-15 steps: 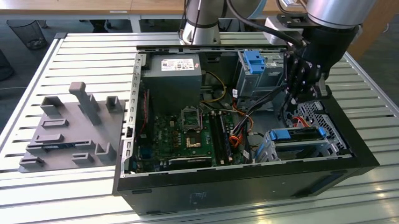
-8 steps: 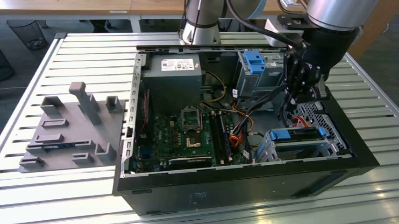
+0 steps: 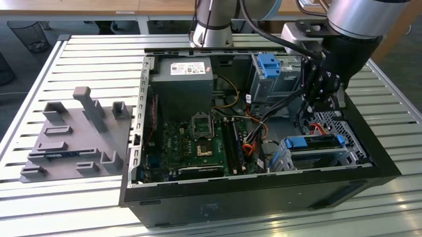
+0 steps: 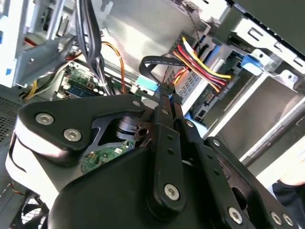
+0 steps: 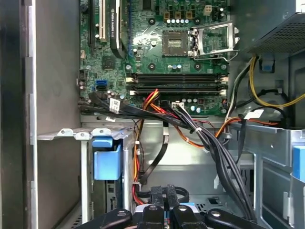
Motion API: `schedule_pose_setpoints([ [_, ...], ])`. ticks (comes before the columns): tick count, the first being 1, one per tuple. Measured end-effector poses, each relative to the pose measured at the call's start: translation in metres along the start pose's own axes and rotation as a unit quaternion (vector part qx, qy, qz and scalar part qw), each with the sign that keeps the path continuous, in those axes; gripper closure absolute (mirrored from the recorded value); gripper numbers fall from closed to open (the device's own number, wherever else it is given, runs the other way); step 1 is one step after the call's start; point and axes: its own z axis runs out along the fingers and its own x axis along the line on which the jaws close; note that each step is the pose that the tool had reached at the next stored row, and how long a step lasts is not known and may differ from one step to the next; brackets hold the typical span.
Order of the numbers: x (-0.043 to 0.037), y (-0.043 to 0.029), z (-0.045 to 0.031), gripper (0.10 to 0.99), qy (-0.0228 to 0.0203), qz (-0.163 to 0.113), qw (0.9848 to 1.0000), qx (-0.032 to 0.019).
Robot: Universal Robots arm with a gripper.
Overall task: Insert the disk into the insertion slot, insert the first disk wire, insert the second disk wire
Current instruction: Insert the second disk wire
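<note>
Bright blue plastic frames the disk point(image 3: 315, 142), which sits inside the insertion slot point(image 3: 316, 157), the low perforated metal cage at about four o'clock in the open computer case point(image 3: 264, 190) in the exterior view. The black gripper point(image 3: 323, 98) hangs just above that cage. In the second wrist view its fingers point(image 4: 167, 117) are pressed together, pinching a flat black cable point(image 4: 155, 61).

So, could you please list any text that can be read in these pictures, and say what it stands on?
"NVIDIA" can be read, on the black graphics card.
White label on the power supply box: print too small.
White tag on the black cable bundle: blurred.
Circuit board markings: too small.
The disk shows no readable label.
</note>
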Motion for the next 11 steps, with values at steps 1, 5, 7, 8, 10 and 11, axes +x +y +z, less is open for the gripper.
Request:
schedule_pose_setpoints([
  [1, 0.0022, 0.0, 0.0002, 0.941, 0.0, 0.0, 1.0, 0.0],
  [5, 0.0087, -0.0002, 0.0007, 0.941, -0.0061, 0.0, 1.0, 0.0],
  [7, 0.0107, -0.0003, 0.001, 0.941, -0.0238, 0.0, 0.9997, -0.0004],
  [8, 0.0121, -0.0003, 0.001, 0.941, -0.0333, 0.001, 0.9994, -0.0006],
  [10, 0.0161, -0.0004, 0.0015, 0.941, -0.0403, 0.001, 0.9992, -0.0008],
  [11, 0.0186, -0.0004, 0.0017, 0.941, -0.0413, 0.001, 0.9991, -0.0008],
])
